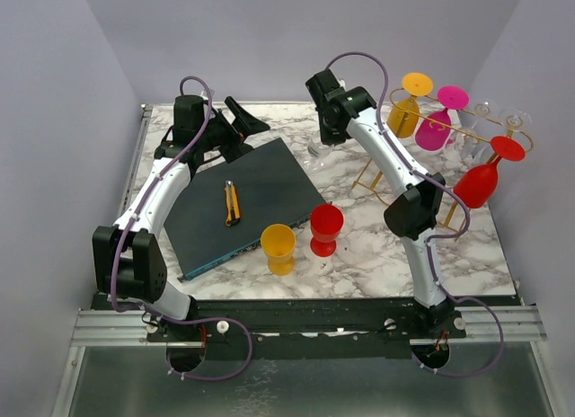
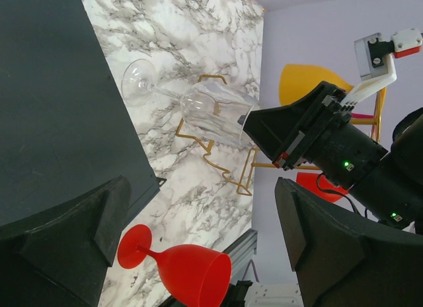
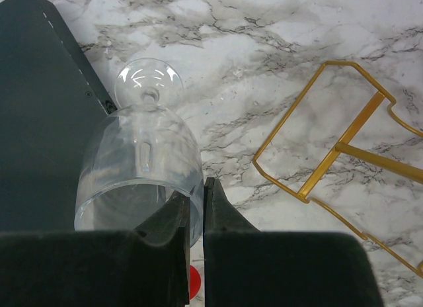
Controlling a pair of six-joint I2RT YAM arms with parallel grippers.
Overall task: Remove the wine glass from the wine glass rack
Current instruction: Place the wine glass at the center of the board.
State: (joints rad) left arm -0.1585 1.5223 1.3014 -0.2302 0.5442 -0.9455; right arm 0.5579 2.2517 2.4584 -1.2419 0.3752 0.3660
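Wine glass (image 3: 132,155) rim pinched in R pincer (image 3: 196,193); L pincer (image 2: 201,188) wide apart.

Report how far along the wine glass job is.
Done: the clear wine glass is off the gold rack. In hand: the right gripper has its jaws shut on the bowl's rim, holding the glass over the marble table beside the dark mat. Left: probably set it down and release. The left gripper is open, holding nothing.

a lab test cell — lilac walls (image 1: 54,120) box in a marble-print table (image 1: 359,264), arms (image 1: 166,188) bolted to metal rail (image 1: 305,320).
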